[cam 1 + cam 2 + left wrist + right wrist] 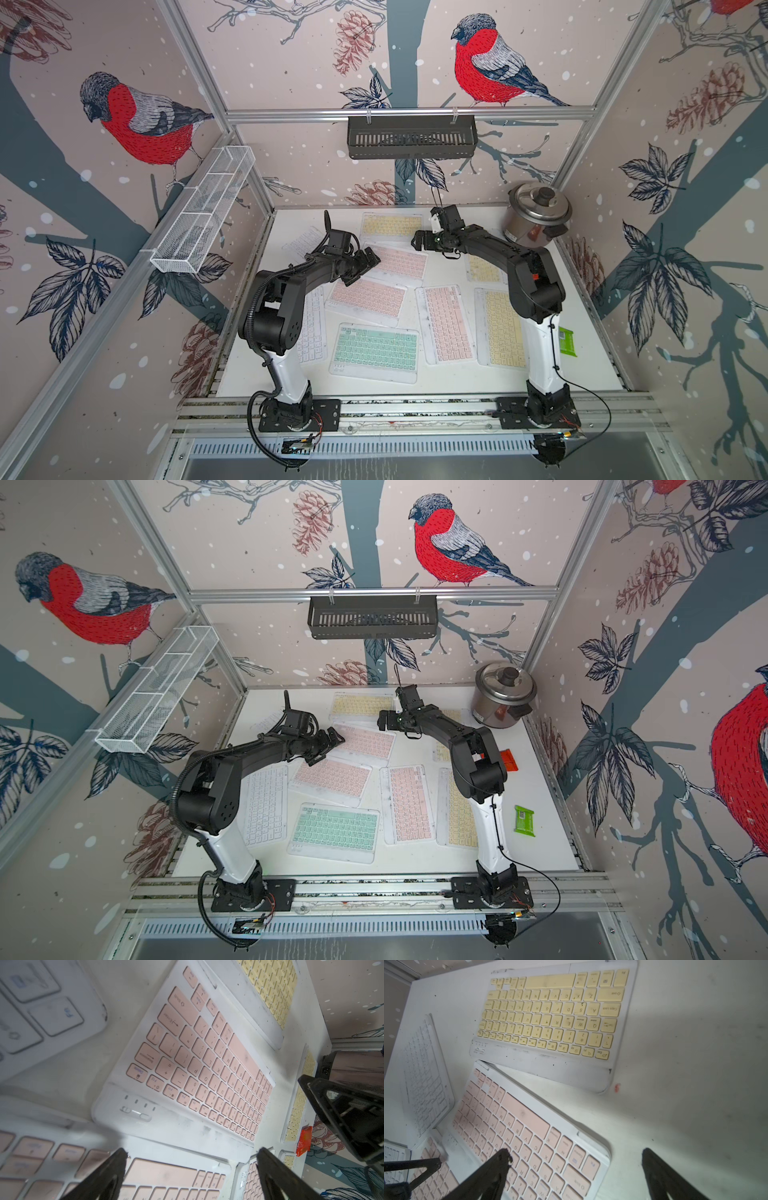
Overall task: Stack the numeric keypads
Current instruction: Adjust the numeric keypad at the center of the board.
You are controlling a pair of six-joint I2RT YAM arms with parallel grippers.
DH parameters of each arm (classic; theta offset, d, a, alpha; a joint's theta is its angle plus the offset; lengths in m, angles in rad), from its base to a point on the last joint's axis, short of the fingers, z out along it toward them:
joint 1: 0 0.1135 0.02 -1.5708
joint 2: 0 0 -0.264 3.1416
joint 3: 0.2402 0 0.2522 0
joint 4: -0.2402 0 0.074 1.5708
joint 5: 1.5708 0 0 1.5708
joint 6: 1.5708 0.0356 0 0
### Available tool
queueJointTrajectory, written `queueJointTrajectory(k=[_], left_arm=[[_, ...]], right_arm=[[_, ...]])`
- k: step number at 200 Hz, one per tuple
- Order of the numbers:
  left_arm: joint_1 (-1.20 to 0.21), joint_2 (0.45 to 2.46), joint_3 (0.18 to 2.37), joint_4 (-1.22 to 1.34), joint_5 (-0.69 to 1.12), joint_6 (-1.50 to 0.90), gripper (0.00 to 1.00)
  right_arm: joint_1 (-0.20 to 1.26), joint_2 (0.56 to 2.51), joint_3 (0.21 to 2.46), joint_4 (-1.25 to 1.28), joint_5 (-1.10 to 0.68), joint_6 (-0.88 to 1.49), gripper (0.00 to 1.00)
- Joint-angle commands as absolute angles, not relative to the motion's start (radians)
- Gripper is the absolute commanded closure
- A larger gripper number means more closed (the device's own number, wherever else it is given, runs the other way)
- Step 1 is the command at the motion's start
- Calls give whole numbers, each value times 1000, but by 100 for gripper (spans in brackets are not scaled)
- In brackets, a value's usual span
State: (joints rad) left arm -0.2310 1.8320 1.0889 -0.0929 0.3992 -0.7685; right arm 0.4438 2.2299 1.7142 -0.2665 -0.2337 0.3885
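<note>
Overhead, the white table point(590, 299) carries 9 numeric keypads point(446, 322), none stacked yet, spread beyond and beside the mint-green keypad point(376, 351). Beyond that keypad, the left gripper point(370, 259) and right gripper point(419, 240) hover at opposite ends of a pink keypad point(401, 262), fingers spread wide and empty. The likeliest good grip is the pink keypad's edge, which appears to rest on its neighbour.

the keypads point(376, 351) are matt, scuffed plastic, the table point(449, 380) matt white, the cooker point(536, 216) glossy metal.
</note>
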Motion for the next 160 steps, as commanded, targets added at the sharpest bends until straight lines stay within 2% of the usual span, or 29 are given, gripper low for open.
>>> queueJointTrajectory(k=[1,26,54,160], left_arm=[[-231,1852,1094,-44,418,-793,3],[-231,1881,1118,-59,395,-780,3],[-230,1922,1159,-79,370,-770,3],[-234,2022,1282,-139,311,-721,3]], right_arm=[[446,2293,1784,-333,-259,328,0],[461,2354,1828,-365,-265,306,0],[492,2351,1769,-346,-285,303,0],[569,2081,1330,-139,-333,419,0]])
